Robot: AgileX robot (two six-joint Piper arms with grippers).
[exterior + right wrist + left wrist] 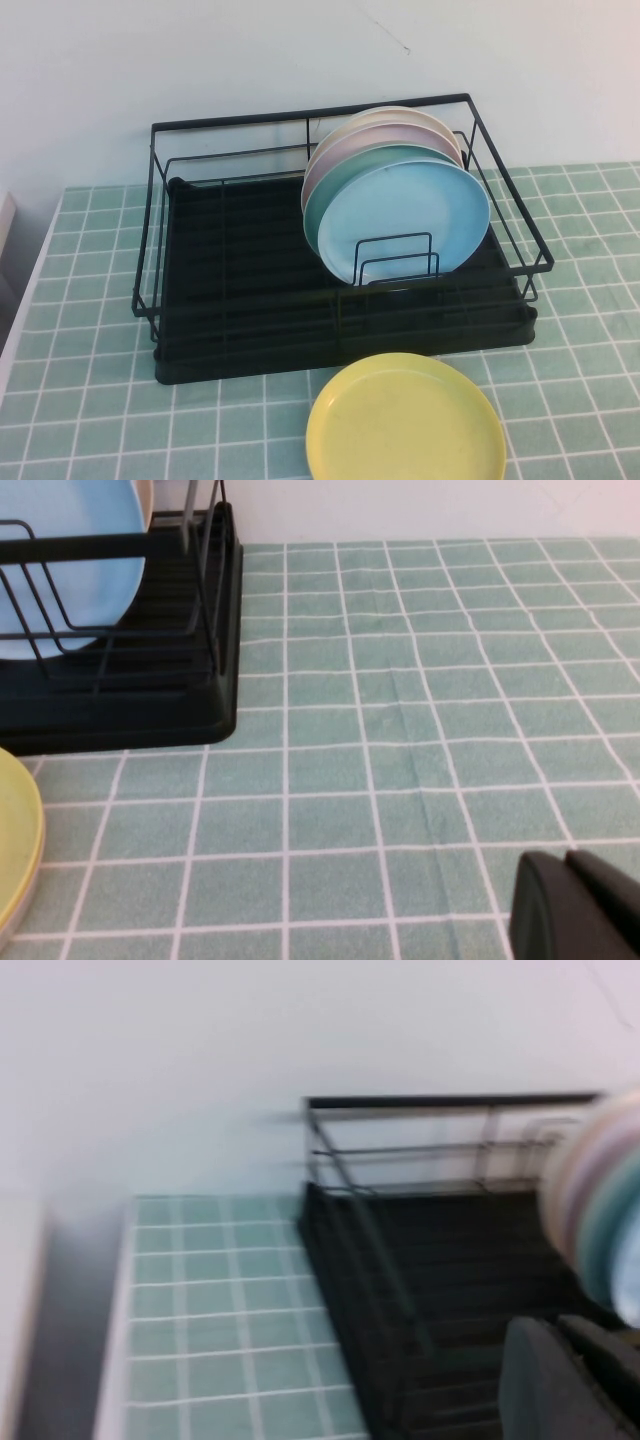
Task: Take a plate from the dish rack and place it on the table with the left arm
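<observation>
The pale-yellow plate (405,418) lies flat on the tiled table (90,400), just in front of the black dish rack (240,270). Its edge also shows in the right wrist view (15,830). Neither arm shows in the high view. My left gripper (555,1332) is shut and empty, raised in front of the rack and apart from the plate. My right gripper (567,865) is shut and empty, low over bare tiles (420,730) to the right of the rack (215,660).
Several plates stand upright in the rack's right half: a light-blue one (405,220) in front, then teal, grey-lavender and cream ones behind. The table's white left edge (25,300) borders open tiles (230,1310). A white wall stands behind.
</observation>
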